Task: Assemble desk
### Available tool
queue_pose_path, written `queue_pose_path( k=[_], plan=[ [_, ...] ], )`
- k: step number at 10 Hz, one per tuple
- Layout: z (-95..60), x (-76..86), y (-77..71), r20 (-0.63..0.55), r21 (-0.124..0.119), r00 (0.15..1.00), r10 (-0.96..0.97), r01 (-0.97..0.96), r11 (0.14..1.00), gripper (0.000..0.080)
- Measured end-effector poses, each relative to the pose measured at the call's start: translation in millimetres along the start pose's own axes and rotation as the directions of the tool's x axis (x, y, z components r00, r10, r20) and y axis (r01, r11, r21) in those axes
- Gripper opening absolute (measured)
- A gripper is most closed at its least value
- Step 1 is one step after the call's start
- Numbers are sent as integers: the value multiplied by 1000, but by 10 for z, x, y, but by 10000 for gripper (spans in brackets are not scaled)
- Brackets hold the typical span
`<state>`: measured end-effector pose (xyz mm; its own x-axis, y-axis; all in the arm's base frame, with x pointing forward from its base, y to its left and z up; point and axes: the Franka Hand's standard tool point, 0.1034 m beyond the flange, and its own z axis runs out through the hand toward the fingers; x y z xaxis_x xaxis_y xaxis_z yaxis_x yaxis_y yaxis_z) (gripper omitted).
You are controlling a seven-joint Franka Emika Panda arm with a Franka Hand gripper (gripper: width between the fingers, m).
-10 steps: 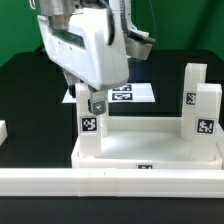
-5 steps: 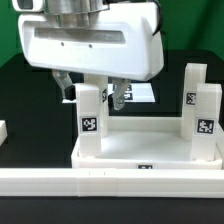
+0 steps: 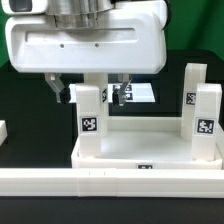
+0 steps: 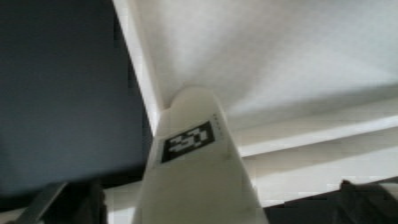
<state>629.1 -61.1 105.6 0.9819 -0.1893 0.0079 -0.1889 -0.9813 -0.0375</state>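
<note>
The tabletop [image 3: 148, 152] lay upside down on the black table [image 3: 30, 90], its raised rim facing up, pressed against the long white border rail [image 3: 110, 182] that ran along the near edge in the exterior view. Four legs stood upright in its corner sockets: two at the exterior view's left [image 3: 89, 120], and two at the exterior view's right, a nearer one [image 3: 207, 118] and a farther one [image 3: 194, 88], each carrying a black-and-white tag.

The gripper [image 3: 92, 93] hung directly over one of the left legs, its bulky white body filling the upper part of the exterior view and hiding most of what lay behind it. Its two dark fingers [image 3: 61, 90] straddled the top of that leg with a clear gap on each side, so the jaws stood wide and held nothing. The wrist view showed the same leg [image 4: 199, 160] rising between the fingertips [image 4: 71, 200], untouched.

Behind the gripper, the marker board [image 3: 138, 93] lay flat on the table, partly blocked. A small white piece [image 3: 3, 131] sat at the exterior view's left edge, too cropped to identify.
</note>
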Motion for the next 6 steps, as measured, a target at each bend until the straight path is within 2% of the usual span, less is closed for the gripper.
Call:
queue_pose_path(
  k=[3, 4, 5, 6],
  plan=[
    [-5, 2, 29, 7, -27, 983, -181, 181, 983, 649],
    [-6, 1, 37, 10, -33, 974, -225, 225, 974, 528],
    [-3, 0, 40, 11, -34, 974, -227, 227, 973, 528],
    [-2, 0, 41, 11, -34, 974, -227, 227, 973, 385]
  ],
)
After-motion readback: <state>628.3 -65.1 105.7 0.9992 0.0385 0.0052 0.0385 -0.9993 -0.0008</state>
